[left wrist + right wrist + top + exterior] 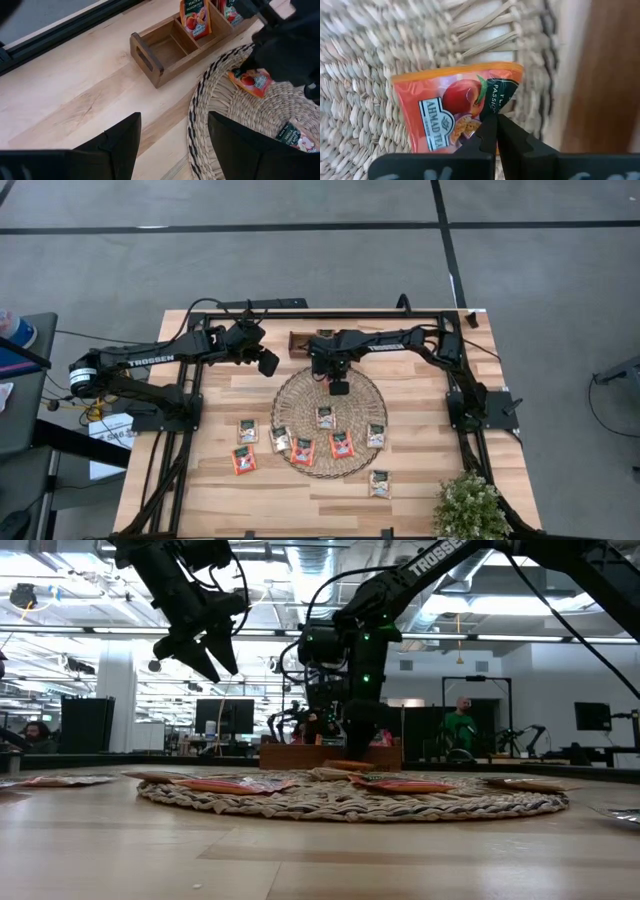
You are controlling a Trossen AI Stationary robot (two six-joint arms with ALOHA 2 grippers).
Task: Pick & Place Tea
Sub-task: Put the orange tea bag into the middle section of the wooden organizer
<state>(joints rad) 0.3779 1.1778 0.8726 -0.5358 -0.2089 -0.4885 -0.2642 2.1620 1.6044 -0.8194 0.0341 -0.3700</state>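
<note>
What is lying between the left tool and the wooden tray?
Only bare table. The left wrist view shows light wood between the open left tool and the wooden tray; nothing lies there.

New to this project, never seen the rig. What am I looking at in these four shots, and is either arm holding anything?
It is a robot with two dark arms at a wooden table, each ending in a two-finger claw. One picture looks straight down, one looks level across the tabletop, and the other two come from cameras on each wrist.

On the table lie a round woven mat, a wooden compartment tray beyond it, a small plant at one corner, and flat tea sachets, some on the mat, some on the bare wood.

The right claw is down on the mat's far side, shut on the edge of an orange sachet, which lies on the weave. The left claw hangs open in the air beside the tray, holding nothing. The tray already has sachets standing in some compartments.
</note>
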